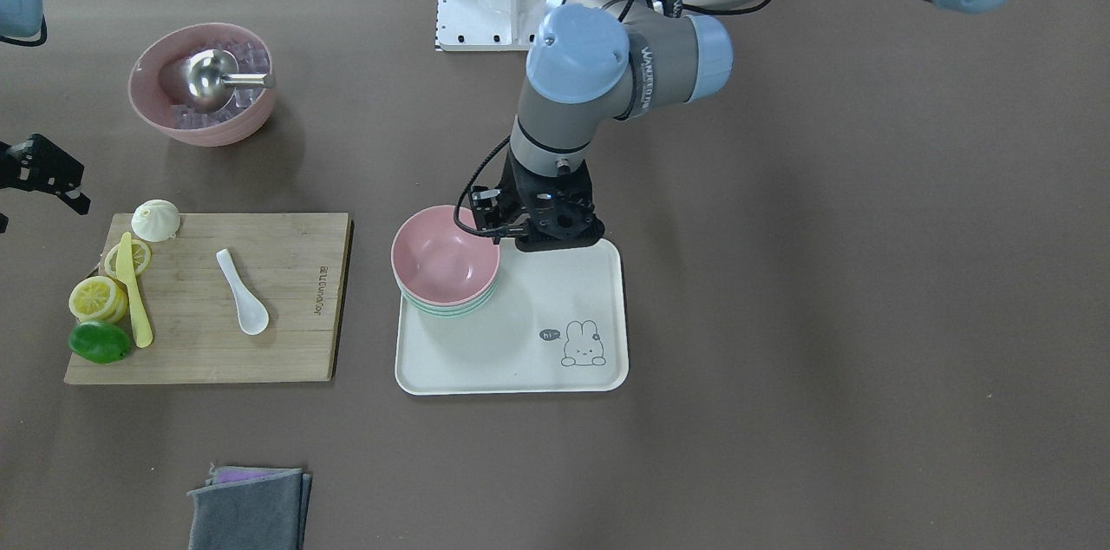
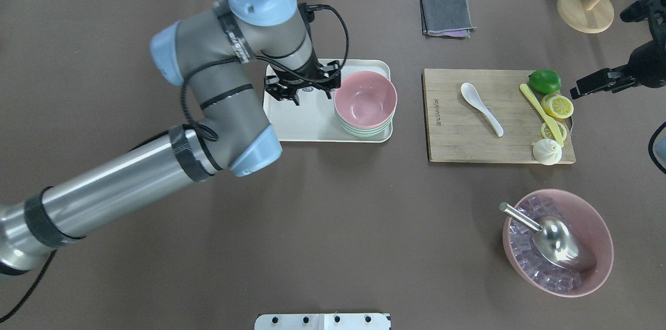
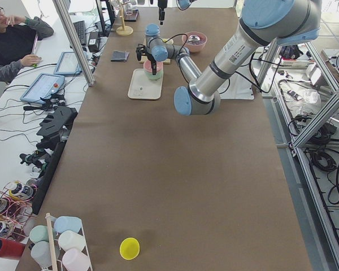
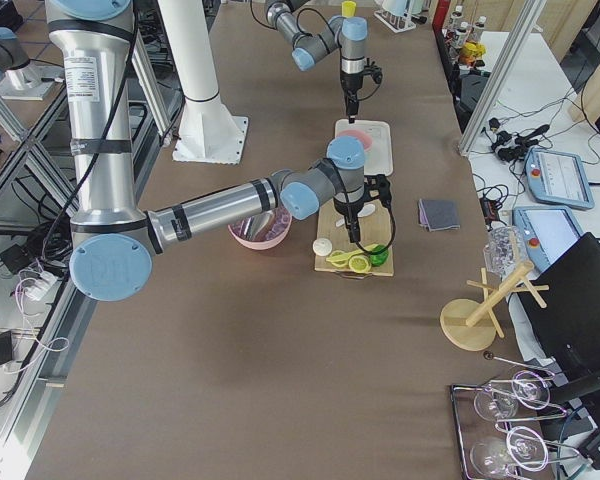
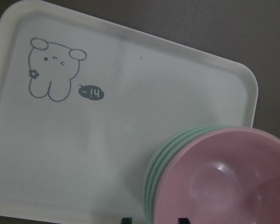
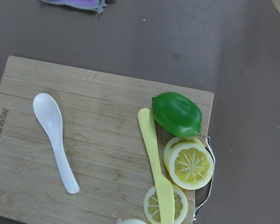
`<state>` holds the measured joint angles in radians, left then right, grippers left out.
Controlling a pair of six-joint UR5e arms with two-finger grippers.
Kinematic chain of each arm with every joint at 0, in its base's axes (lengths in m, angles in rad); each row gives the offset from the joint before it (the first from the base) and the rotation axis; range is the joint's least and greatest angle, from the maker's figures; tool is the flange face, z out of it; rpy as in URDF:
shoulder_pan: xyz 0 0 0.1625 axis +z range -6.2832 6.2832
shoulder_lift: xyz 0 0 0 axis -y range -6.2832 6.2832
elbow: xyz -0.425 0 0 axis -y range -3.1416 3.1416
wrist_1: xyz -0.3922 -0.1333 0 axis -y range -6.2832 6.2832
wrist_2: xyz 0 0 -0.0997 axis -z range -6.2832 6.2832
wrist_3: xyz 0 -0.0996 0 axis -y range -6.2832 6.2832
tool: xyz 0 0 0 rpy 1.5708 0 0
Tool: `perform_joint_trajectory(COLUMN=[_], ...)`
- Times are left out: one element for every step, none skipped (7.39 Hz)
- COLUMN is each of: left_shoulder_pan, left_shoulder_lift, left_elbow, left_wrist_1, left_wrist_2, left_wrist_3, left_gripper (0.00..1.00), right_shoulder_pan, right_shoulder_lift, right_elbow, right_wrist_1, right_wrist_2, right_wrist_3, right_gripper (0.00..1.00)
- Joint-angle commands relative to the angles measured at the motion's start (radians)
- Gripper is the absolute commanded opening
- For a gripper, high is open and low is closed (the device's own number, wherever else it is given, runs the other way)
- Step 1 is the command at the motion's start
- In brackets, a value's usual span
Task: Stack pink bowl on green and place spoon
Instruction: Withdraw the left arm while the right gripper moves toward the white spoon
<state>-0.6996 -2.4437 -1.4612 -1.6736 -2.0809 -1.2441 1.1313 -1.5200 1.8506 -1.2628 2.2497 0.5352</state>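
Black fingertips (image 5: 184, 220) of the left gripper (image 1: 545, 229) are showing apart at the bottom edge of its wrist view, nothing between them; the gripper is hanging empty over the cream rectangular plastic tray (image 2: 302, 124), just beside the bowls.

The shallow round pink bowl (image 2: 365, 100) is sitting nested in the stack of pale green bowls (image 5: 154, 172) at one corner of the tray, rims level. Judging the stacking step done, the spoon step not yet.

The small white soup spoon (image 2: 481, 109) is lying flat, bowl up, on the bamboo cutting board (image 2: 468, 142), well apart from the tray and clear of the yellow plastic knife (image 2: 541, 111) and lemon slices (image 2: 558, 106).

The right gripper (image 2: 585, 88) is hovering near the board's far end by the lime (image 2: 545, 80). Its fingers are standing wide open.

Handling, as judgement: the spoon is looking light, rigid and glossy, so probably slippery and possibly chippable. The narrow handle, midway along, is offering the best hold. It is lying low against the wood, so the fingers would be needing to come down close to the board on either side.
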Motion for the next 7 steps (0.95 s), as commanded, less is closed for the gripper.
perform_joint_trajectory(left_shoulder_pan=[-0.171, -0.275, -0.410, -0.543, -0.666, -0.758, -0.812], left_shoulder_lift=[0.227, 0.321, 0.410, 0.499, 0.575, 0.600, 0.617], left_elbow=[-0.271, -0.344, -0.364, -0.346, -0.287, -0.215, -0.184], left_wrist_1=[0.231, 0.320, 0.386, 0.405, 0.405, 0.407, 0.407], left_wrist_2=[-0.108, -0.110, -0.137, -0.203, -0.224, -0.226, -0.226], left_wrist_3=[0.369, 0.610, 0.875, 1.131, 1.377, 1.569, 1.659], left_gripper=[0.98, 0.98, 0.98, 0.98, 0.98, 0.98, 0.98], right_shoulder_pan=[-0.050, -0.083, -0.135, -0.200, -0.246, -0.283, -0.310], right_shoulder_lift=[0.043, 0.052, 0.055, 0.061, 0.063, 0.073, 0.092], right_elbow=[-0.001, -0.001, 0.002, -0.001, -0.002, -0.008, -0.039], right_wrist_1=[0.000, 0.000, 0.000, -0.001, -0.003, -0.007, -0.007], right_wrist_2=[-0.005, -0.025, -0.098, -0.142, -0.166, -0.192, -0.211], right_wrist_3=[-0.038, -0.058, -0.102, -0.118, -0.118, -0.118, -0.118], right_gripper=[1.00, 0.99, 0.99, 0.99, 0.99, 0.97, 0.94])
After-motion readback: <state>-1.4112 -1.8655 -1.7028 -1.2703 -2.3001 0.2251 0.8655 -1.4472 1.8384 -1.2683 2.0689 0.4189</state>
